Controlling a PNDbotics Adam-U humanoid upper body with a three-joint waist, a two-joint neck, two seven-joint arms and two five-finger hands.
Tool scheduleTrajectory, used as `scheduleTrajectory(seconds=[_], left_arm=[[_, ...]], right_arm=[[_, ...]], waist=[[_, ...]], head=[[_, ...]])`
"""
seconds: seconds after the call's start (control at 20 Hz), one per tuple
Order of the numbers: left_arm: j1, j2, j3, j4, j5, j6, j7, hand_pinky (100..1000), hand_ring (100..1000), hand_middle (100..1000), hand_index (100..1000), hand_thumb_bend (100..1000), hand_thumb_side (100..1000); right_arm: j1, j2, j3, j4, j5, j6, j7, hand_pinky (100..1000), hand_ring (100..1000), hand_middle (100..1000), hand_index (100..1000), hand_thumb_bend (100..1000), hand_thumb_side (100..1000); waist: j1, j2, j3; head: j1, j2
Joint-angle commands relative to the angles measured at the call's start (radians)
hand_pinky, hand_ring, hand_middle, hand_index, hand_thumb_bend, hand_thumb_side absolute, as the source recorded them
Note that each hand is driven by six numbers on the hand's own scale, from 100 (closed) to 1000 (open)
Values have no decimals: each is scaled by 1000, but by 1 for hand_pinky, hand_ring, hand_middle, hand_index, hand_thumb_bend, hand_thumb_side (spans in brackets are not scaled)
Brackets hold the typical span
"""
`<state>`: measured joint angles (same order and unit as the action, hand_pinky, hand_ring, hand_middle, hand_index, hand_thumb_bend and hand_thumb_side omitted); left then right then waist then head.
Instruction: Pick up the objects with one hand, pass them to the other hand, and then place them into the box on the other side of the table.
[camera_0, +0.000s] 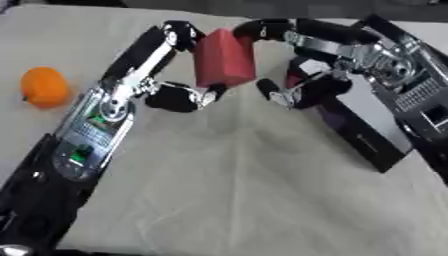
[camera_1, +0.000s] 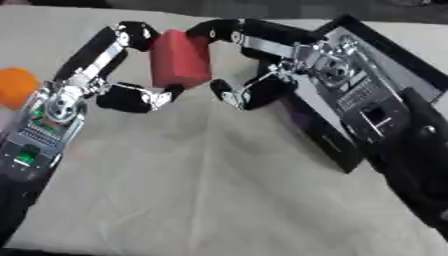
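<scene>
Red and block-shaped, the solid red block (camera_0: 225, 58) is held up above the beige cloth-covered desk (camera_0: 245, 190), midway between the two arms, and it serves as the landmark here. The left hand (camera_0: 166, 70) is seen just left of the block, with its upper fingers curled over the block's top left corner and its lower fingers hooked under the bottom edge, so the block is clamped from that side. The right hand (camera_1: 254, 70) is seen just right of the block: its upper fingers are laid against the block's top right corner, while its lower fingers are curled near the bottom right corner, with a small gap apparently left there. The block is judged to be kept high and central because this is the handover step, where one hand must take hold before the other lets go; which hand is giving cannot be told.

Well to the right of the block, behind and below the right hand, the black shallow box (camera_1: 385, 75) is lying on the desk, and this is judged to be the goal for the block. Well to the left of the block, a round orange ball-like object (camera_0: 44, 87) is resting on the cloth, untouched, presumably awaiting its own turn. A slip is judged possible if the giving hand is released before the lower right fingers are closed on the block.
</scene>
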<state>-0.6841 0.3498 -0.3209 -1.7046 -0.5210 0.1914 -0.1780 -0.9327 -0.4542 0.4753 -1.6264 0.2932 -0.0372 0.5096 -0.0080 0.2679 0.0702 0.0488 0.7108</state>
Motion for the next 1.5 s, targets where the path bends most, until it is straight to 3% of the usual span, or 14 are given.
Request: scheduleTrajectory(seconds=[0.05,0.6,1.5], left_arm=[[-23,-3,-8,-12,4,-13,-3,793,697,664,484,100,201],[-26,-12,-21,-1,-11,-17,-6,788,696,656,482,106,193],[-28,-19,-29,-3,-18,-17,1,780,709,647,475,123,186]], right_arm=[[-19,-3,-4,2,-6,4,2,1000,971,1000,1000,100,100],[-4,-23,-24,-41,-52,36,-30,1000,975,1000,1000,100,100],[5,-27,-29,-25,-40,34,-23,1000,991,1000,1000,100,100]], waist=[[-14,-26,2],[-15,-23,2],[-13,-22,-1]], head=[[-5,0],[-9,-2],[-17,2]])
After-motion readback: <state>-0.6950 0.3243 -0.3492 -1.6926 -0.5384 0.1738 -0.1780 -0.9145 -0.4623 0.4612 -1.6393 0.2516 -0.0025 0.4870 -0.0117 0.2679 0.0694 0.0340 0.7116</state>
